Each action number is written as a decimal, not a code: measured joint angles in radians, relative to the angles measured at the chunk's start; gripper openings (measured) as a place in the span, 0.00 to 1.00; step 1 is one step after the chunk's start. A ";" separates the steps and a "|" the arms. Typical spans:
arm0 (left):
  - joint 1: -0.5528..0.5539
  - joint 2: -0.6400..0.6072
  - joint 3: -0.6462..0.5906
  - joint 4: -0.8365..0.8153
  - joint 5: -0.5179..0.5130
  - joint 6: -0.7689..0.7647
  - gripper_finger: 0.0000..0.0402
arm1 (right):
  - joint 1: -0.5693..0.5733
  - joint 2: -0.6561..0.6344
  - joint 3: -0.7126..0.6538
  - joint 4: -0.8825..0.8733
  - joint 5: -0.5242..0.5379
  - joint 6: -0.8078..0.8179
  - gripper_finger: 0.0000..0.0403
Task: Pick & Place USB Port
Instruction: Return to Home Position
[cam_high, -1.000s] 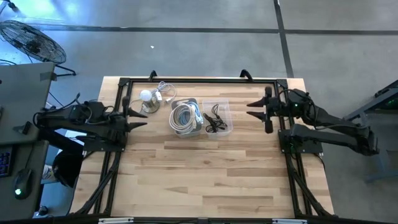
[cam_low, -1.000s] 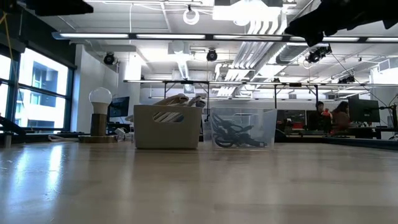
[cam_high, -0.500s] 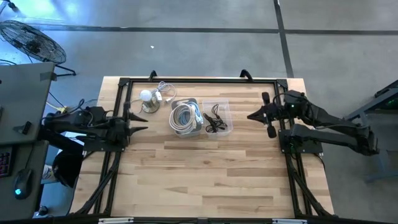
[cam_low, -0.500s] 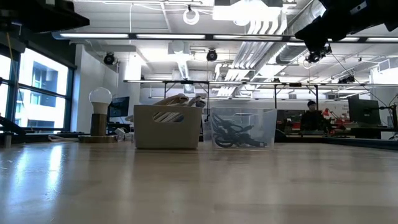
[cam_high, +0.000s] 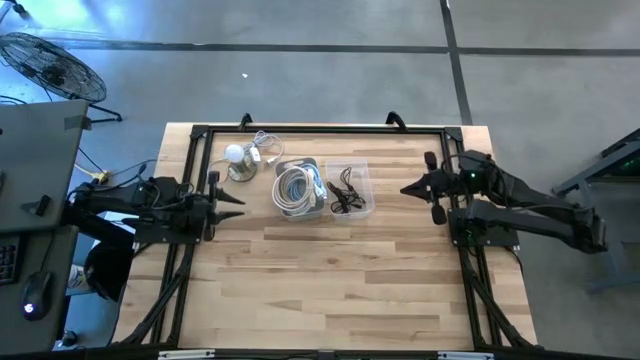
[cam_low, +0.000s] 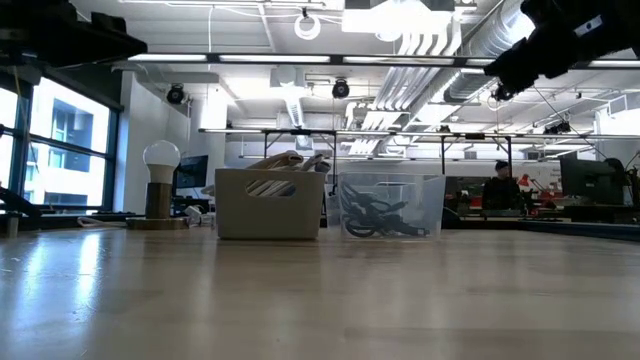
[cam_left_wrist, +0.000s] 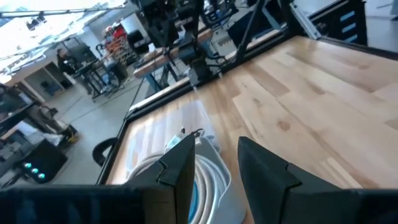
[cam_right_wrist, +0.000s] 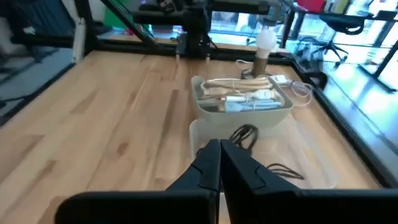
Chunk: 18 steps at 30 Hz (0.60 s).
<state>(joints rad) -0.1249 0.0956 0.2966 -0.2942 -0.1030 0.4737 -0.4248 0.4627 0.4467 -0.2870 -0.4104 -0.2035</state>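
Bulb lamp (cam_high: 237, 156) on a round base, standing upright near the far-left corner of the wooden table (cam_high: 330, 270). Floor fan (cam_high: 52, 67) beyond that corner. A person (cam_low: 497, 187) sits in the background room.

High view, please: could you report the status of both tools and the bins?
Left tool open, empty, at left edge. Right tool shut, empty, at right edge. Black cables in transparent bin, pale coil in gray bin.

High cam: overhead, straight down, whole table (cam_high: 330, 270). Low cam: tabletop level, facing 12 o'clock. Wrist cams: from 9 and 3 o'clock, facing inward. All four share gray bin (cam_high: 300, 162), transparent bin (cam_high: 368, 190).
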 joint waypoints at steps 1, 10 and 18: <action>0.000 0.000 0.000 0.001 0.004 0.000 0.30 | 0.000 -0.016 -0.022 0.016 -0.013 0.011 0.00; 0.000 0.000 0.000 0.000 -0.003 0.001 0.30 | 0.000 -0.124 -0.204 0.288 -0.019 0.137 0.00; 0.000 0.000 0.000 0.000 -0.003 -0.010 0.30 | 0.000 -0.138 -0.341 0.525 0.029 0.160 0.00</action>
<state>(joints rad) -0.1249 0.0956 0.2966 -0.2947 -0.1059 0.4642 -0.4248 0.3247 0.1055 0.2377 -0.3812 -0.0439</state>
